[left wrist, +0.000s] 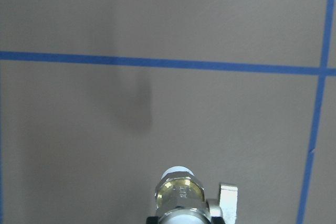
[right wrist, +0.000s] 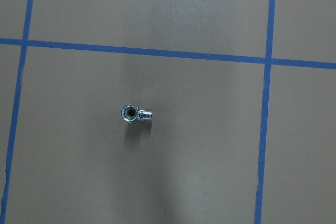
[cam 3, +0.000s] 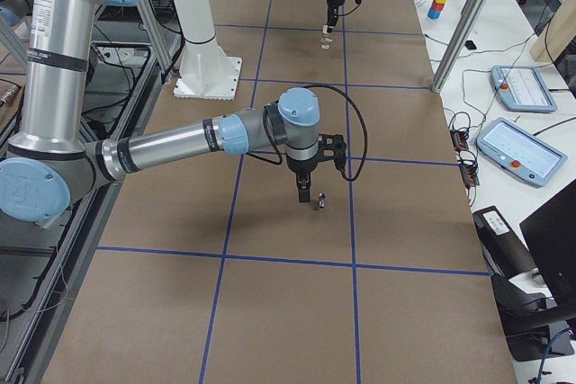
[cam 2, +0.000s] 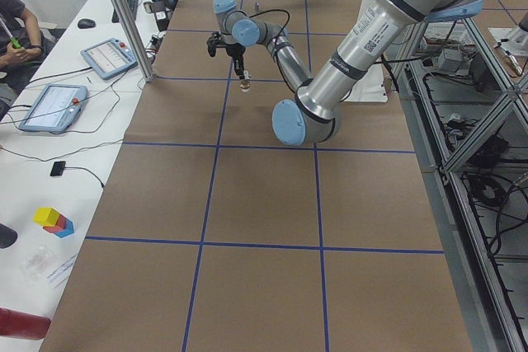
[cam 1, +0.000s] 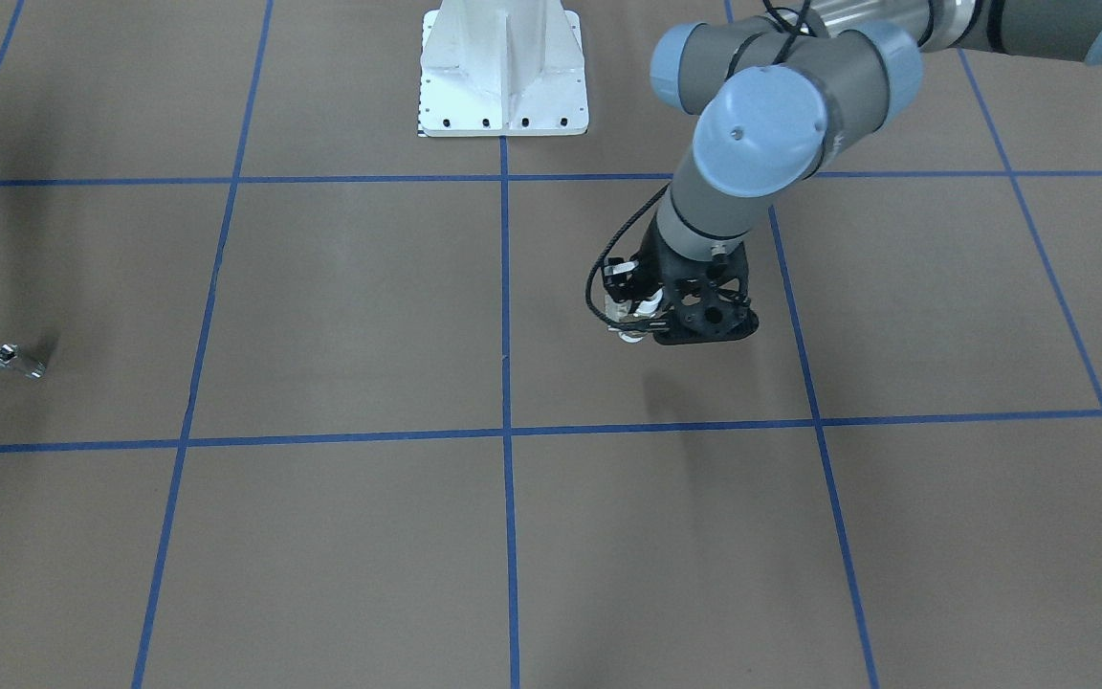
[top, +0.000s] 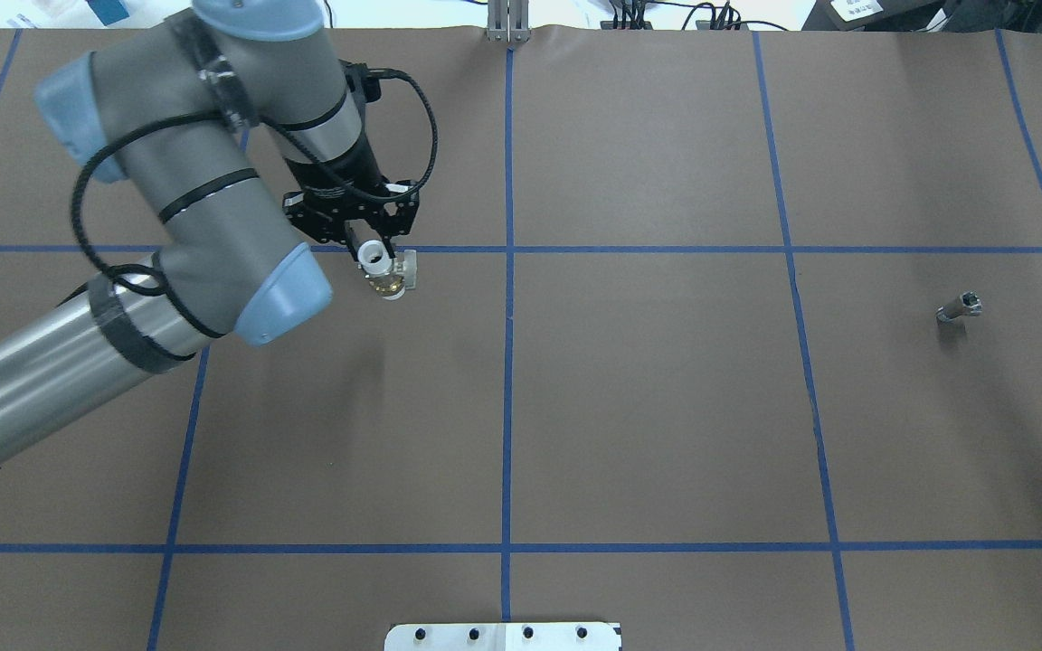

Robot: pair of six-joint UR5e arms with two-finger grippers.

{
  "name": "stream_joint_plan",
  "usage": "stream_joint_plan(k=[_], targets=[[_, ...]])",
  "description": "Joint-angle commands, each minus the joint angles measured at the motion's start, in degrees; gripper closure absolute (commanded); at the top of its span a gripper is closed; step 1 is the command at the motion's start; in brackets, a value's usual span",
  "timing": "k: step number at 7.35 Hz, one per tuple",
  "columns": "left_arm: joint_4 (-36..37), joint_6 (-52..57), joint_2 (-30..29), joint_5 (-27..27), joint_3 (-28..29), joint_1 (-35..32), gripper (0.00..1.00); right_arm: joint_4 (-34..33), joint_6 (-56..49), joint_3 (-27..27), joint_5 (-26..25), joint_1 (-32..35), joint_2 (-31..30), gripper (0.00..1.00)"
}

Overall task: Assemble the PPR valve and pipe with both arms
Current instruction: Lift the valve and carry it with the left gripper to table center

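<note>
The pipe (right wrist: 135, 114) was found lying on the table (top: 666, 407) far to the robot's right, its short axis across the right wrist view, just below the right gripper (cam 3: 306, 193), whose finger spacing could not be told. Well apart, the PPR valve (top: 385, 276) was held clamped in the left gripper (top: 378, 258), apparently clear of the table.

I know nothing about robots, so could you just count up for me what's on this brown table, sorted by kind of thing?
Robot arms: 2, the left arm and the right arm
PPR valve, white and brass: 1
Pipe, shiny silver: 1
Pedestal base, white: 1
Total: 5
</note>
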Motion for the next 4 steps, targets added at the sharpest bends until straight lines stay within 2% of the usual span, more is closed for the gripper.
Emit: stream_joint_plan(k=[1,3,4], targets=[[-1.37,-5.07,-8.44,1.9,8.47,3.01,1.0,0.0,0.0,0.0,0.15,0.01,-0.03,0.0],[-10.39,-8.85,-11.78,4.9,17.41,5.04,1.0,0.0,0.0,0.09,0.23,0.01,-0.03,0.0],[-10.69,-9.04,-13.02,4.9,19.11,5.14,1.0,0.0,0.0,0.09,0.15,0.01,-0.03,0.0]])
